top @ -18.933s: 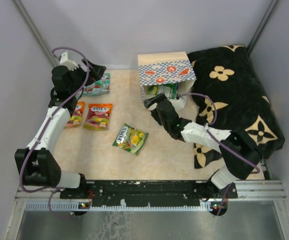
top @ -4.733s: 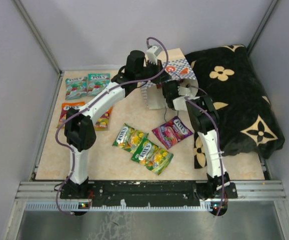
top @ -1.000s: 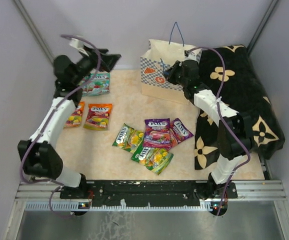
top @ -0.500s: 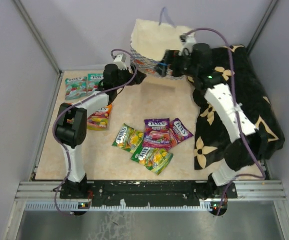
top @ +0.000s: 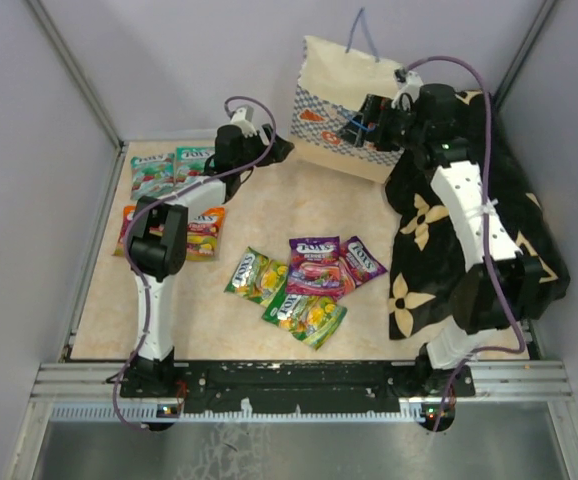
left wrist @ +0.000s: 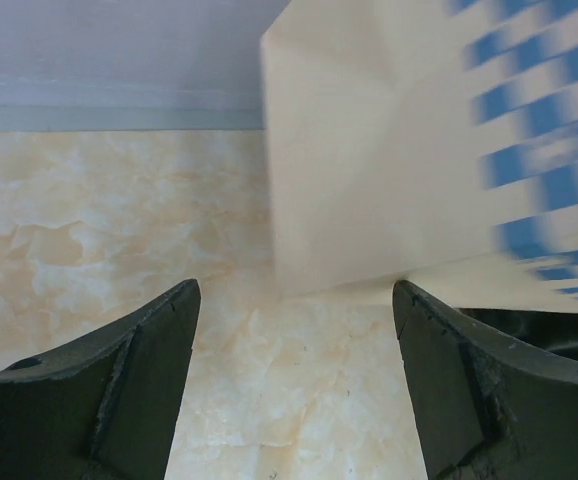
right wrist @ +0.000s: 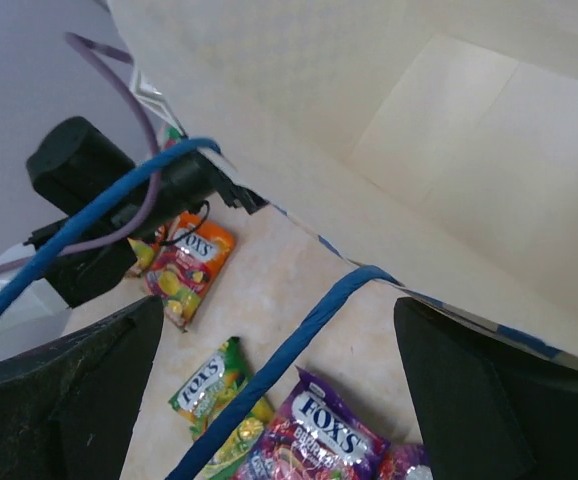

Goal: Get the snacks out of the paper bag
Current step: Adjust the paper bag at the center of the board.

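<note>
The paper bag is tilted at the back of the table, its blue cord handle sticking up. My right gripper is at its right face, jaws wide open. In the right wrist view the bag's inside fills the top and a blue cord crosses between the open gripper. My left gripper is open and empty, low by the bag's left bottom corner. Several snacks lie on the table: teal, orange, green, purple.
The black flower-patterned cloth covers the right side of the table, under my right arm. Grey walls close in the back and sides. The right wrist view shows an orange packet, a green one and a purple one below.
The bag and my right gripper have shifted right since half a second ago. My left arm swung from the back left to the bag's left side and has stayed there.
</note>
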You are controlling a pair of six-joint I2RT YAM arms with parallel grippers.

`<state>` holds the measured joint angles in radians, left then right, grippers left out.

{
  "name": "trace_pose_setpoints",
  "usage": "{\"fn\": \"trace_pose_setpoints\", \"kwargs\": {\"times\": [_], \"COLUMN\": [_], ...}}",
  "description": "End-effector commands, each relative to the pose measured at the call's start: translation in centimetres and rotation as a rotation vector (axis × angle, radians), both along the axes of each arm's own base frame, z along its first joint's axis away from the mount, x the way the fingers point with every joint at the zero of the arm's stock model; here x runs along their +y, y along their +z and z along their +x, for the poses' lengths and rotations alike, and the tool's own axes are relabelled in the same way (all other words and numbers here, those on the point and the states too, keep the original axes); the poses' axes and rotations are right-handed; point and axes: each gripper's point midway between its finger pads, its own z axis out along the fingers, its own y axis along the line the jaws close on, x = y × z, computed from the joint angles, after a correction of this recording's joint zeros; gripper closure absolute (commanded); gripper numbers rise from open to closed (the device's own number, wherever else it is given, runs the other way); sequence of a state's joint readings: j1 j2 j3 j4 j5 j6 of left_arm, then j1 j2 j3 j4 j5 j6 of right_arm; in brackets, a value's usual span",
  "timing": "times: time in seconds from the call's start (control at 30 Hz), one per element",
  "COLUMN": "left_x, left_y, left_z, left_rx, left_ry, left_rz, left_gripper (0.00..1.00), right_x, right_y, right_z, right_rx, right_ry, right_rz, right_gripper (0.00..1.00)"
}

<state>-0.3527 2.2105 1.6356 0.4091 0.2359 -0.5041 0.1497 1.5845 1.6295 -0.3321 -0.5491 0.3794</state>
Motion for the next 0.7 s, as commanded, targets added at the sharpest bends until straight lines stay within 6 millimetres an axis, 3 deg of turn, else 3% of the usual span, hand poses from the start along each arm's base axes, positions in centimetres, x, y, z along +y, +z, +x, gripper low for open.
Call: {"fn": "trace_pose_setpoints", "kwargs": {"times": [0.0, 0.1, 0.2, 0.37, 0.53, 0.57, 0.67], "left_x": [-0.3, -0.3, -0.5, -0.8, -1.2, -1.2, -1.0], "left_y": [3.0, 3.5, 3.5, 3.1, 2.8, 2.7, 2.3], "left_z": [-0.8, -1.3, -1.8, -2.4, -2.8, -3.0, -3.3], "left_rx": [-0.049, -0.051, -0.043, -0.029, -0.021, -0.019, -0.016], "left_ry": [-0.021, -0.023, -0.036, -0.043, -0.054, -0.056, -0.052], "left_rz": [-0.064, -0.078, -0.082, -0.084, -0.088, -0.085, -0.072], "left_gripper": [0.17, 0.17, 0.17, 0.18, 0.18, 0.18, 0.18], "right_x": [2.4, 2.8, 0.4, -2.0, -3.5, -3.9, -4.8], "right_y": [-1.8, -5.2, -7.2, -8.3, -11.5, -11.3, -6.7], "right_z": [0.4, 1.1, 2.7, 3.8, 4.0, 3.9, 4.0], "right_rx": [0.110, 0.200, 0.235, 0.305, 0.383, 0.385, 0.266], "right_ry": [0.079, 0.021, -0.189, -0.344, -0.432, -0.466, -0.591], "right_rz": [-0.053, -0.260, -0.522, -0.705, -0.833, -0.830, -0.724], "right_gripper": [0.01, 0.01, 0.01, 0.01, 0.01, 0.01, 0.01]}}
